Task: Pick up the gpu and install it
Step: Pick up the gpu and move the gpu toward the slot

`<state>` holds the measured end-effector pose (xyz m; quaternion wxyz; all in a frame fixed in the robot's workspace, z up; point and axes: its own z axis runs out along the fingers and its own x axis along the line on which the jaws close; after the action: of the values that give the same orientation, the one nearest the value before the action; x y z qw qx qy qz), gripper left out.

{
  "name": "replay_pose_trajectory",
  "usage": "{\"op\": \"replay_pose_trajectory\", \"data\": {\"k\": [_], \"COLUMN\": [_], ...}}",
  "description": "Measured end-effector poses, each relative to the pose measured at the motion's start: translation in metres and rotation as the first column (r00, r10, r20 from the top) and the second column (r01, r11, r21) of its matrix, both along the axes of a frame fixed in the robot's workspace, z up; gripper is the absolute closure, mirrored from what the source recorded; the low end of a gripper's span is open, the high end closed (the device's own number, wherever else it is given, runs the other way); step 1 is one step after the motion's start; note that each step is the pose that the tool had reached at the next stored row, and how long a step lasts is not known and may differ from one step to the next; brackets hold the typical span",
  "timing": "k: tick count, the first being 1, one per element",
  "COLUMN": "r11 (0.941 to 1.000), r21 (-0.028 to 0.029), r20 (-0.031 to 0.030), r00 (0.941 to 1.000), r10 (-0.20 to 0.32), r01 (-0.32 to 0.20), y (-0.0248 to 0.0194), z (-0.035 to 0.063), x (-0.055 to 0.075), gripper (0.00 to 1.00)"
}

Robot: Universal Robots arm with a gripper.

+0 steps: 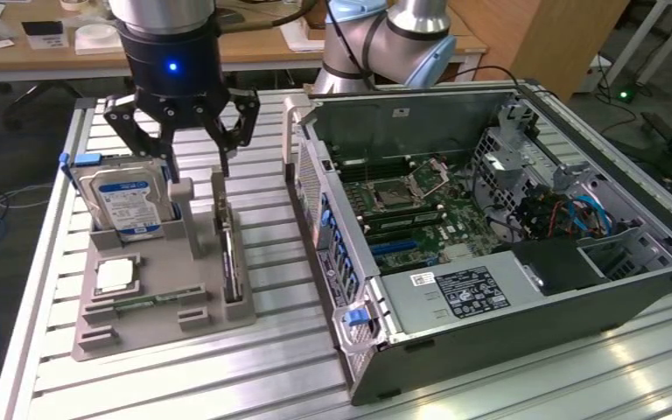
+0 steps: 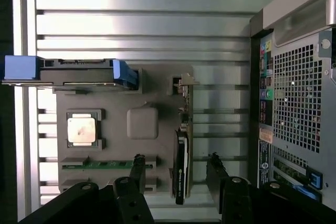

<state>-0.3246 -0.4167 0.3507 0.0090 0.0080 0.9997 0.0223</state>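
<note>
On a slatted metal table [image 1: 290, 376], seen in the exterior view, a grey tray [image 1: 178, 271] carries an upright hard drive [image 1: 132, 201] at its eleven o'clock, a square silver chip [image 1: 115, 276] at nine and a green memory stick [image 2: 97, 165] at seven, while an open computer case [image 1: 488, 337] lies at the tray's three o'clock.

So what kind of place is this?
Probably a robotics lab practising computer assembly: a black end effector hangs over a grey moulded tray of computer parts, beside an opened black desktop computer case, all on a ribbed aluminium table.
</note>
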Motion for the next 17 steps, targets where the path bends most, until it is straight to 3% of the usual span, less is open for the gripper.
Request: {"op": "replay_pose_trajectory", "data": {"k": [11,13,14,17], "r11": [1.0000,1.0000,1.0000,1.0000], "r21": [0.0000,0.0000,0.0000,-0.0001], "r20": [-0.0001,-0.0005,-0.0007,-0.0023], "r00": [1.0000,1.0000,1.0000,1.0000], "r10": [0.000,0.000,0.000,0.000], "r01": [0.000,0.000,0.000,0.000], "y": [-0.0097,-0.0104,-0.0107,-0.0109], "z": [-0.0130,-0.0147,-0.0155,-0.0188], "x": [0.000,0.000,0.001,0.002], "gripper": [0.41,0.40,0.34,0.34]}}
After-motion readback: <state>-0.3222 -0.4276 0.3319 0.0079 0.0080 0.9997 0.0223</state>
